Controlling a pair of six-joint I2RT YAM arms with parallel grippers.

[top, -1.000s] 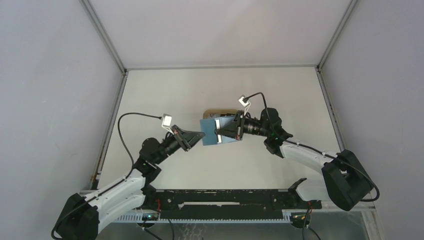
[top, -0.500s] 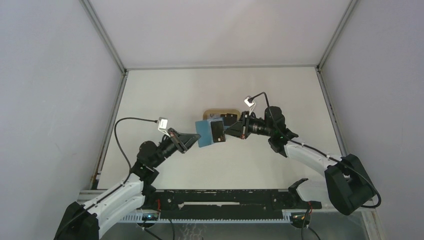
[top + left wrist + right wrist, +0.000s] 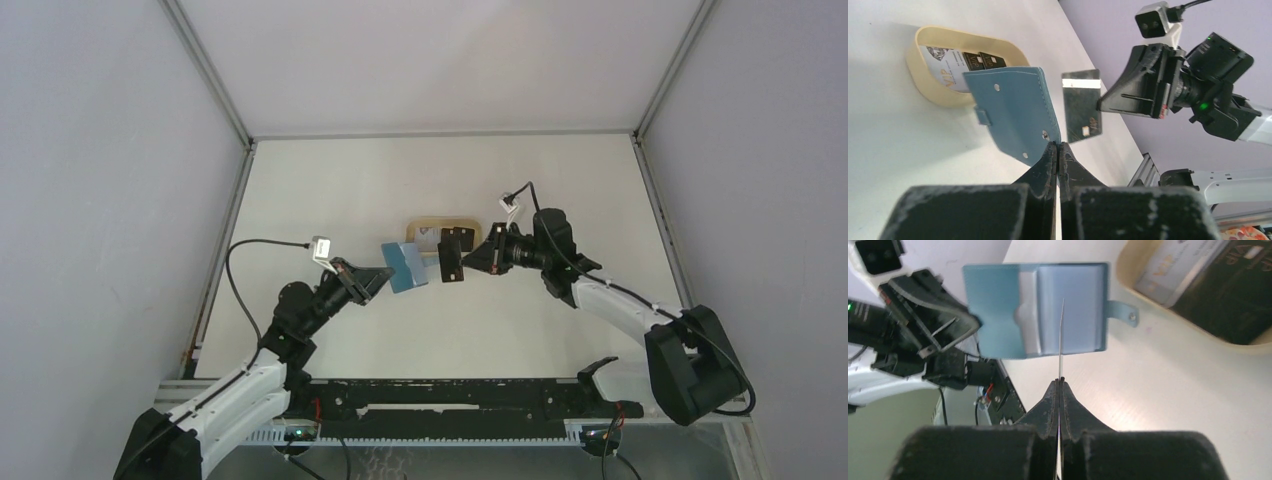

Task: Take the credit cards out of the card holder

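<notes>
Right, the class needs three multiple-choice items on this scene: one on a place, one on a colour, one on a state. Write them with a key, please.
1. Where does the white card lie?
A in the tan tray
B on the bare table
C on an arm's base

2. What colour is the held card in the right claw?
A white
B black
C red

3. How is the held card placed?
A tucked in a pocket
B flat on the table
C in the air, clear of the card holder

Key:
1 A, it sits inside the tray's rim.
2 B, its face is dark in the top view.
3 C, a gap shows between it and the holder gripped by the left claw.
</notes>
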